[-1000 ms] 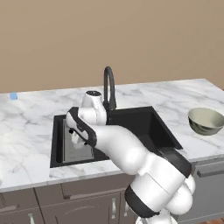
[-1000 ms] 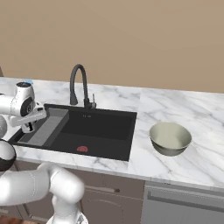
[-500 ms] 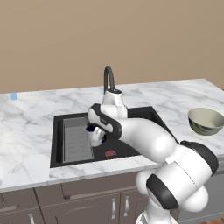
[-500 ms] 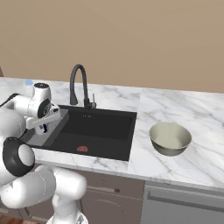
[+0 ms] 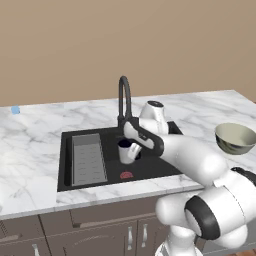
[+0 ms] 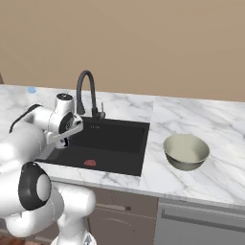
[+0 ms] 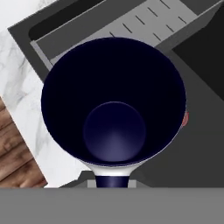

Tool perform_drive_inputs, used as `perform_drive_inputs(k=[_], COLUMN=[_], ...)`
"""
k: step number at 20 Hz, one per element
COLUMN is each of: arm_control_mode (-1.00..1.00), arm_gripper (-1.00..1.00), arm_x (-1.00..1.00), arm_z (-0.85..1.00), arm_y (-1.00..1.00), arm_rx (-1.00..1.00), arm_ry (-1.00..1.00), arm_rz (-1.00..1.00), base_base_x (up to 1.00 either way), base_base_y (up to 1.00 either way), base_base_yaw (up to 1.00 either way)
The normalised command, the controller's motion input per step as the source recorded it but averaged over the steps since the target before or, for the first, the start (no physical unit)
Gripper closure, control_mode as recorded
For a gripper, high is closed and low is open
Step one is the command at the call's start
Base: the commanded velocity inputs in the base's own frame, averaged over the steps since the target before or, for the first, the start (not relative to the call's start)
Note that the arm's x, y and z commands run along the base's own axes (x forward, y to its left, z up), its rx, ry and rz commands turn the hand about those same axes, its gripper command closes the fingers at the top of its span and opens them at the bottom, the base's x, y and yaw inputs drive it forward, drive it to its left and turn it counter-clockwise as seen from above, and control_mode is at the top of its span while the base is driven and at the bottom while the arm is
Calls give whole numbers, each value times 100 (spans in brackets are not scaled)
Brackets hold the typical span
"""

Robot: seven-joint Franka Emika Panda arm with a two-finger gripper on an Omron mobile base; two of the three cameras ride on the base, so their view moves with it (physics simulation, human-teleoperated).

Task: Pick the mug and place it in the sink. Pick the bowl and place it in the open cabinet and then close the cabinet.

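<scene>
1. Hand view looked straight down into the mug [image 7: 114,105], upright, its handle pinched by the gripper [image 5: 131,148].
2. It hung above the sink [image 5: 150,167] basin (release pending), bowl [image 5: 235,137] waiting on the bench [image 5: 30,150].

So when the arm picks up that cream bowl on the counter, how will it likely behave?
The bowl looks rigid, so it likely won't flex. Its smooth, curved wall may slip in a pinch grip. Wide and low, it should resist tipping.
</scene>
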Motion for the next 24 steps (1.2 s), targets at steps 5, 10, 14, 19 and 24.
perform_drive_inputs(k=[5,10,14,19,24], arm_control_mode=[-100,-100,-100,-100,-100], arm_gripper=[100,100,100,100,100], arm_x=[0,10,23,38,26], arm_z=[0,0,0,0,0], arm_y=[-51,-52,-51,-39,-46], arm_rx=[0,0,9,15,18], arm_ry=[-16,-9,1,11,11], arm_rz=[0,0,0,0,0], base_base_x=[0,0,0,0,0], base_base_y=[0,0,0,0,0], base_base_yaw=[0,0,0,0,0])
